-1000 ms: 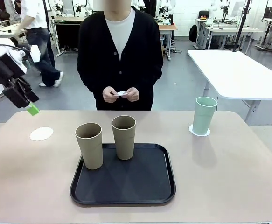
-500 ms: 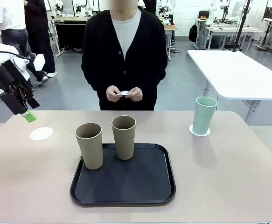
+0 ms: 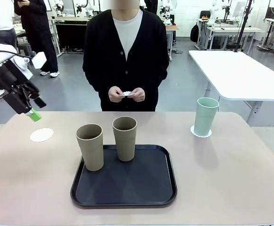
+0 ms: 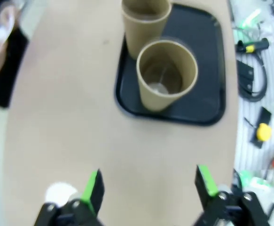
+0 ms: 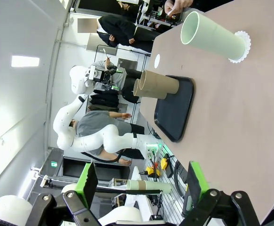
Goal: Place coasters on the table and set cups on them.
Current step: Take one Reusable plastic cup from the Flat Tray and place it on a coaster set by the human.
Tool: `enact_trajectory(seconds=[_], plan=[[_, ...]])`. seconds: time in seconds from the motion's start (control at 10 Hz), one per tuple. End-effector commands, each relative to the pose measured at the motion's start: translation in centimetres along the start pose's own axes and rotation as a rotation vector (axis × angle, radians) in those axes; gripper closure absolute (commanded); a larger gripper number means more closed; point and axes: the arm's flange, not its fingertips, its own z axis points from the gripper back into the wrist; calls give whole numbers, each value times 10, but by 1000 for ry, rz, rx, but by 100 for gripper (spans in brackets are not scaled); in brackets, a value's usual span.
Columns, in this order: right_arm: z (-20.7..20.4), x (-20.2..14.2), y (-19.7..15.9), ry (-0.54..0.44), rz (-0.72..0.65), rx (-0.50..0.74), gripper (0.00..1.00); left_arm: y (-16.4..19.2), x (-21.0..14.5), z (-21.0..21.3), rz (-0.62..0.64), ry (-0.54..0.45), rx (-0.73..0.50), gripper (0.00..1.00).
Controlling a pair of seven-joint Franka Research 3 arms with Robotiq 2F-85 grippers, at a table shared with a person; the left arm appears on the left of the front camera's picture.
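Two beige cups [image 3: 90, 146] stand on tray [image 3: 127, 186]; mint cup [image 3: 206, 115] tops coaster [image 3: 193, 131].

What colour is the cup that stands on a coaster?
The cup is pale mint green; front view.

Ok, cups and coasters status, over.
Left gripper open, empty, raised near bare coaster. Right gripper open, empty. Mint cup on its coaster; both brown cups on tray; person's hands hold third coaster. Nothing blocking.

Beige-brown cups [image 3: 90, 146], a mint cup [image 3: 206, 116], black tray [image 3: 127, 186], tan table [image 3: 230, 179], white coasters [image 3: 42, 135], apparently scalloped.
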Motion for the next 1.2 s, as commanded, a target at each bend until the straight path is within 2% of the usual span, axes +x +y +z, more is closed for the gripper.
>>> enact_trajectory(seconds=[0.0, 0.3, 0.5, 0.6, 0.7, 1.1], plan=[[0, -1, 2, 1, 0, -2, 0, 21, -18, -11, -189, -184, -136, 0], [0, -1, 2, 1, 0, -2, 0, 38, -60, -33, -341, -260, -161, 0], [0, -1, 2, 1, 0, -2, 0, 43, -78, -55, -323, -374, -147, 0], [0, -1, 2, 1, 0, -2, 0, 43, -77, -69, -296, -404, -82, 0], [0, -1, 2, 1, 0, -2, 0, 42, -84, -82, -234, -440, -74, 0], [0, -1, 2, 1, 0, -2, 0, 43, -95, -118, -193, -502, -130, 0]])
